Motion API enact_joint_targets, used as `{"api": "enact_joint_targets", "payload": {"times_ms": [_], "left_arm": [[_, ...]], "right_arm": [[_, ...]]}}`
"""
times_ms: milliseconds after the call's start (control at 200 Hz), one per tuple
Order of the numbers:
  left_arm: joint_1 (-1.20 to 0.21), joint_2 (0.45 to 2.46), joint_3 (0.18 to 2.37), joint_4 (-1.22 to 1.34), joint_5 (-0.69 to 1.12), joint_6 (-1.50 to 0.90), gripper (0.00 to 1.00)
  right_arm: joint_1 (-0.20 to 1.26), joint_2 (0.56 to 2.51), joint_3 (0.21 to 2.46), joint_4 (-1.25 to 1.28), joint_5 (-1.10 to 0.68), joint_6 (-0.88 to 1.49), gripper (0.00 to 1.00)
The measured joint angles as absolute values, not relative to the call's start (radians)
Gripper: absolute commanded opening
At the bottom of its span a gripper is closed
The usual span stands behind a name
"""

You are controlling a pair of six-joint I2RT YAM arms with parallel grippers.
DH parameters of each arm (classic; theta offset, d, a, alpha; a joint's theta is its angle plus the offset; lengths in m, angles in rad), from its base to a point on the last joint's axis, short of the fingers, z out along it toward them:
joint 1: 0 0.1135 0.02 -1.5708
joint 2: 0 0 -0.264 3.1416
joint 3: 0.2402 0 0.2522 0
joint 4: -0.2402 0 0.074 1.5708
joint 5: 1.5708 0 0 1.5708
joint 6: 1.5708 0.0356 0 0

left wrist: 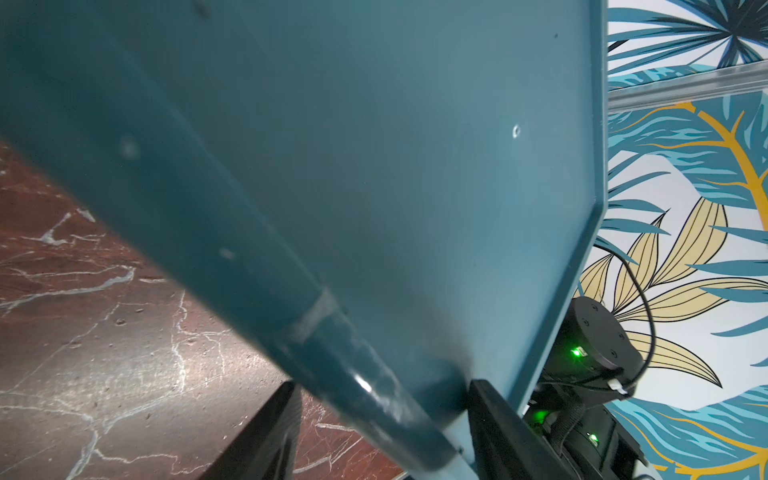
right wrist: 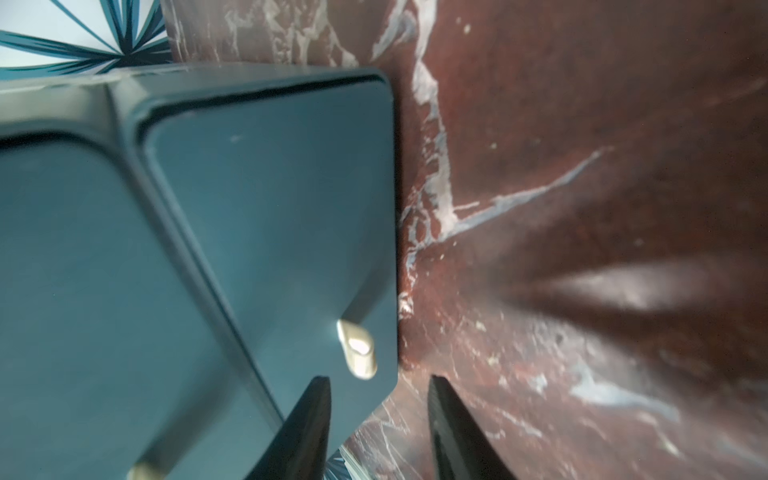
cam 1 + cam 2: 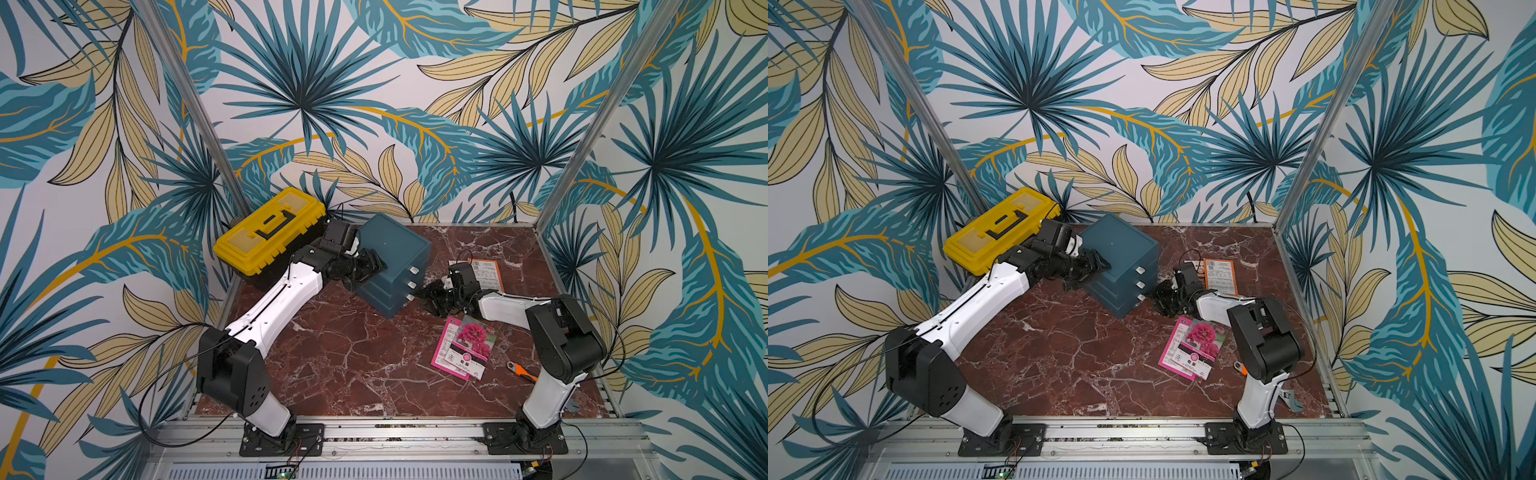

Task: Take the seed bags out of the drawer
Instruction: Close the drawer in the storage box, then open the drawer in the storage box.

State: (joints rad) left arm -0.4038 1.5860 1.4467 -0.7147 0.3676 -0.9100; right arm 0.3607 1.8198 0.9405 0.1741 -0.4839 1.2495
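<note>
The teal drawer cabinet stands at the back of the marble table, and its three white-handled drawers look pushed in. Seed bags lie outside it: magenta seed bags overlap in front of my right arm, and an orange seed bag lies behind it. My right gripper is open just in front of the lowest drawer's handle. My left gripper straddles the cabinet's left top edge. One finger lies on the top, the other finger stands apart.
A yellow toolbox sits at the back left, close behind my left wrist. An orange-handled wrench lies near my right arm's base. Patterned walls and metal posts close in the table's back and sides.
</note>
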Motion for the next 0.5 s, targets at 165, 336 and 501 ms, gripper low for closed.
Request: {"api": "enact_joint_targets", "payload": {"times_ms": [165, 336, 501], "left_arm": [[-0.398, 1.592, 1.447, -0.707, 0.381, -0.915, 0.67], [-0.396, 1.594, 1.447, -0.706, 0.386, -0.916, 0.67], [-0.395, 1.594, 1.447, -0.706, 0.386, -0.916, 0.67]], "right_arm": [[0.367, 1.854, 0.933, 0.230, -0.483, 1.275, 0.33], [0.368, 1.878, 0.924, 0.303, -0.483, 1.303, 0.32], [0.368, 1.890, 0.903, 0.377, -0.484, 1.335, 0.26]]}}
